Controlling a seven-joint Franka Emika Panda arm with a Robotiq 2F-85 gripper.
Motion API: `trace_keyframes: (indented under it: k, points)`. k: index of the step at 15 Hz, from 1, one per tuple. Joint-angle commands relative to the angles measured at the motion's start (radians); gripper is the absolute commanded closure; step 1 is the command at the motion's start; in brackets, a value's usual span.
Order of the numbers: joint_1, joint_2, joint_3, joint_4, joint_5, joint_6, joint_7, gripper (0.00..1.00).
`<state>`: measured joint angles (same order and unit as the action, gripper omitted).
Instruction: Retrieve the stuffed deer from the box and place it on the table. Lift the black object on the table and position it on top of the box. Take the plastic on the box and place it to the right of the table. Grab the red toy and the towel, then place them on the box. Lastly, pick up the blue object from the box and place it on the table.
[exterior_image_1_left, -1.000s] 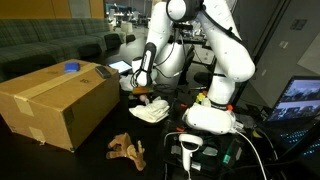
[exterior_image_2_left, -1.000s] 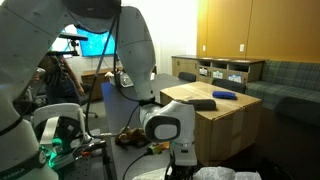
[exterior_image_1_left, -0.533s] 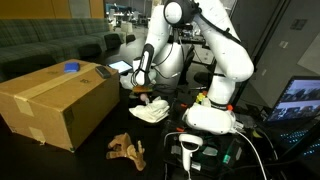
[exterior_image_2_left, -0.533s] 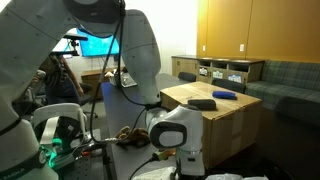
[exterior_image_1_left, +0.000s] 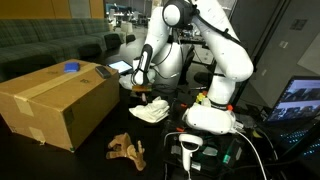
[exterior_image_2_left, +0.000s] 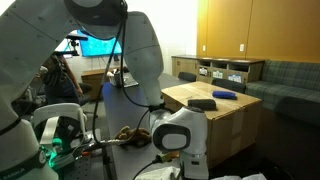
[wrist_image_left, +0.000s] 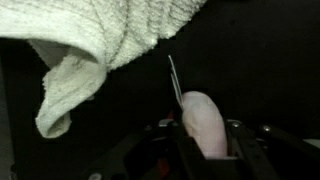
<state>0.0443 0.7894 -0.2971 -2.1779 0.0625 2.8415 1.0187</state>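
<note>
In the wrist view my gripper (wrist_image_left: 206, 128) is closing on the red toy (wrist_image_left: 203, 115), which looks pale pink there and fills the gap between the jaws. In an exterior view the gripper (exterior_image_1_left: 143, 94) hangs low over the dark table (exterior_image_1_left: 92, 155), at the edge of the crumpled white towel (exterior_image_1_left: 150, 111). The towel (wrist_image_left: 95, 40) also fills the wrist view's upper left. The blue object (exterior_image_1_left: 70, 68) and the black object (exterior_image_1_left: 103, 72) lie on top of the box (exterior_image_1_left: 55, 105), as both exterior views show. The stuffed deer (exterior_image_1_left: 127, 148) lies on the table. The plastic is out of view.
A white handheld device stands near the robot's base (exterior_image_1_left: 210, 118). A laptop (exterior_image_1_left: 297, 98) sits at the right edge. In an exterior view the robot's wrist (exterior_image_2_left: 178, 135) blocks the foreground before the box (exterior_image_2_left: 225, 120).
The jaws are closing from wide open onto the red toy. The arm has moved a little sideways and down, and the towel, deer and box lie as before.
</note>
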Motion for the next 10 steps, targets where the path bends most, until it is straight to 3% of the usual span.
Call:
trace_keyframes:
  k: [1,4,7,10]
  points:
    - [0.033,-0.002,-0.033,0.010,0.025,-0.017,-0.005,0.87]
    - [0.042,-0.036,-0.032,-0.018,0.012,-0.002,-0.030,0.87]
    - [0.047,-0.114,-0.014,-0.078,-0.025,0.040,-0.145,0.86]
    - [0.103,-0.254,-0.029,-0.187,-0.057,0.040,-0.251,0.86]
